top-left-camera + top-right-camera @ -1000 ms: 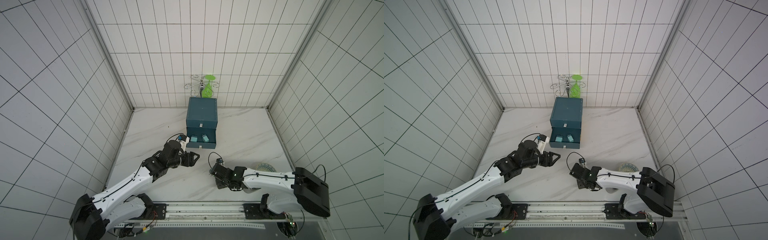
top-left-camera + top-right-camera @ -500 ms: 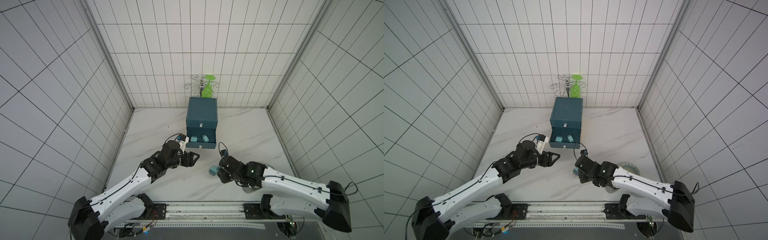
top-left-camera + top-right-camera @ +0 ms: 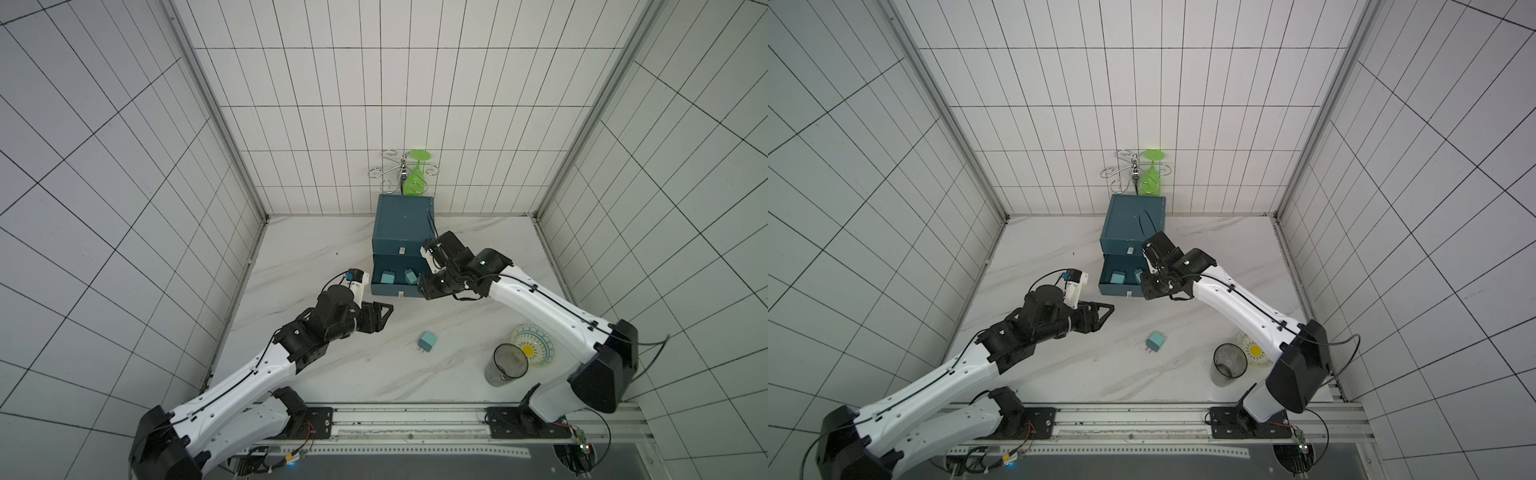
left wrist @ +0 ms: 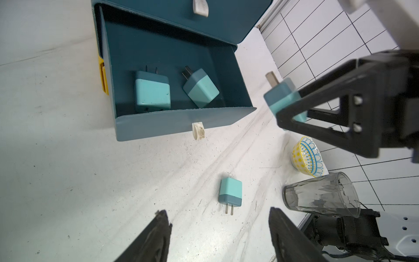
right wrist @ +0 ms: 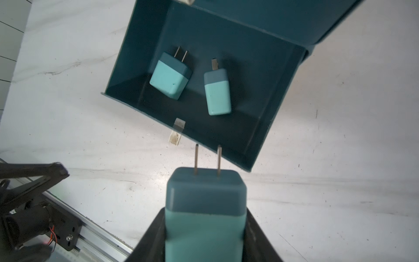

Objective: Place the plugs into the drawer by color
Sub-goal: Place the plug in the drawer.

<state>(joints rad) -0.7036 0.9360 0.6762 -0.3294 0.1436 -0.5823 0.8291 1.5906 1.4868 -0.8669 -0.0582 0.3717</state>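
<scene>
The right tool (image 5: 205, 238) is clamped on a light teal cube-shaped plastic plug (image 5: 205, 204). The plug's two metal prongs point toward the near corner of the open teal drawer (image 3: 395, 290), which juts from the small dark teal-blue box cabinet (image 3: 401, 224). The held plug hangs above the white marble bench (image 3: 324, 257), apparently just outside that corner, though the arm hides it in both top views. Inside the open drawer lie a second teal plug (image 3: 388, 277) and a third teal plug (image 3: 410, 275), side by side without touching. A fourth teal plug (image 3: 427, 341) lies loose on the bench between the arms. The left tool (image 3: 384, 319) hovers with its jaws spread and empty, near the drawer front. A clear glass tumbler (image 3: 505, 365) and a yellow-and-blue patterned bowl (image 3: 534, 347) sit beside the right arm.
</scene>
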